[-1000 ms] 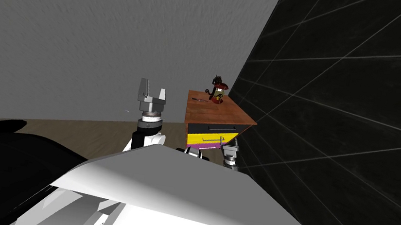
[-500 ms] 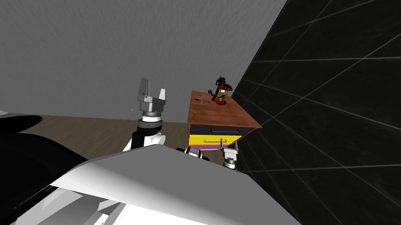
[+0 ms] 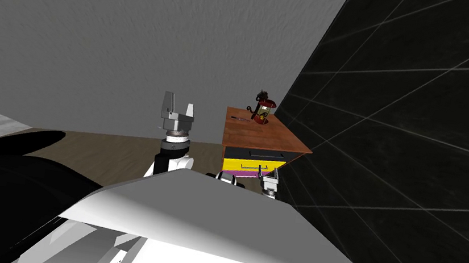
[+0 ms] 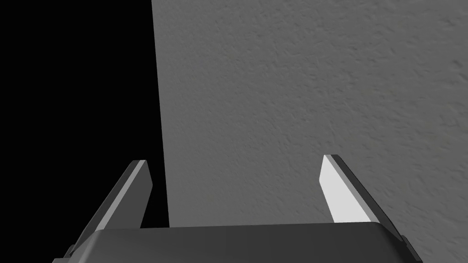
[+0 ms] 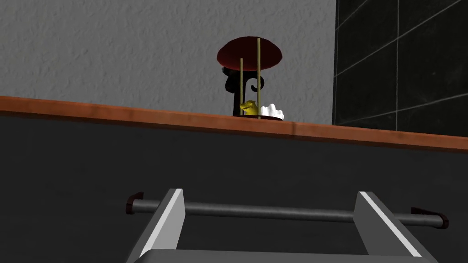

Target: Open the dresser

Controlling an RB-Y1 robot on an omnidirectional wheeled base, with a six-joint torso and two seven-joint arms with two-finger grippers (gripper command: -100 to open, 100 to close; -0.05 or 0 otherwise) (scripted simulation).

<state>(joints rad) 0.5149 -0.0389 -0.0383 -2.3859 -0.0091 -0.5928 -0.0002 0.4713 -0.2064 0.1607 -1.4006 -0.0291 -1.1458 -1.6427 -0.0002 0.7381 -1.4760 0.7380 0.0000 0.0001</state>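
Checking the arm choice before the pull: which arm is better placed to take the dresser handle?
Right. The right gripper points at the dark top drawer of the dresser, its open fingers framing the bar handle. The left gripper is raised, open, off to the side of the dresser.

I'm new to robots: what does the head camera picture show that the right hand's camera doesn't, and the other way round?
Head camera: the whole dresser with a yellow drawer under the black one, the wood floor, and the left pincer raised and open, apart from the dresser.
Right wrist camera: the bar handle on the dark drawer front, seen close between the open fingers of the right pincer, and a small yellow figure inside the ornament.
Both: the dresser's brown top, that red-capped ornament, the right pincer, the grey wall and the dark tiled wall.
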